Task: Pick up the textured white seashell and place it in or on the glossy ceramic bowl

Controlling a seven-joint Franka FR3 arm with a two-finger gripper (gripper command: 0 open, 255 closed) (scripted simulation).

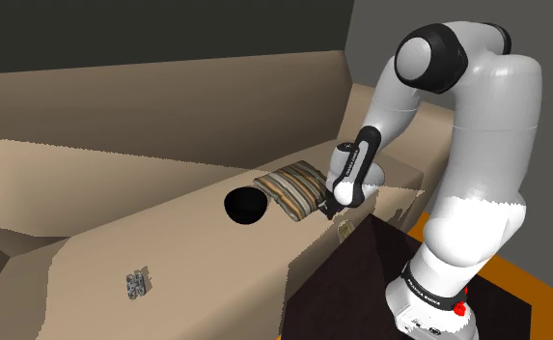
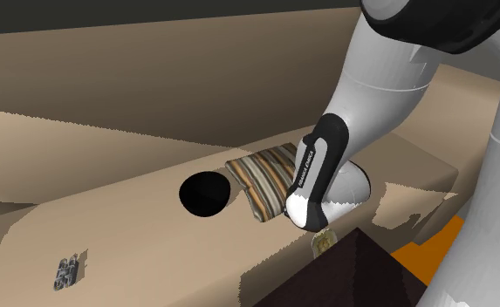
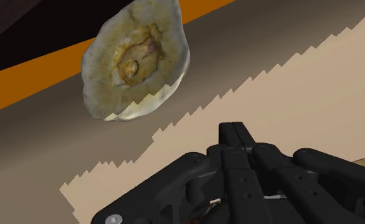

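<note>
Seashell: oval, rough, mottled cream-tan.

Home living room: tan sofa with a striped cushion on its seat.

Seashell: rough, roundish and slightly pointed at one end. It was cream-tan rather than white, with a brownish blotchy centre. It lay flat with its broad face up at the very edge of the tan surface, and the jagged edge of a shadow cut across its lower rim. Nothing was touching it.

Bowl: rendered plain black with no visible gloss. It was round, upright and open side up, and no inside detail could be made out. It sat on the same tan surface, apart from the seashell, toward the shoulder view's left of it.
</note>
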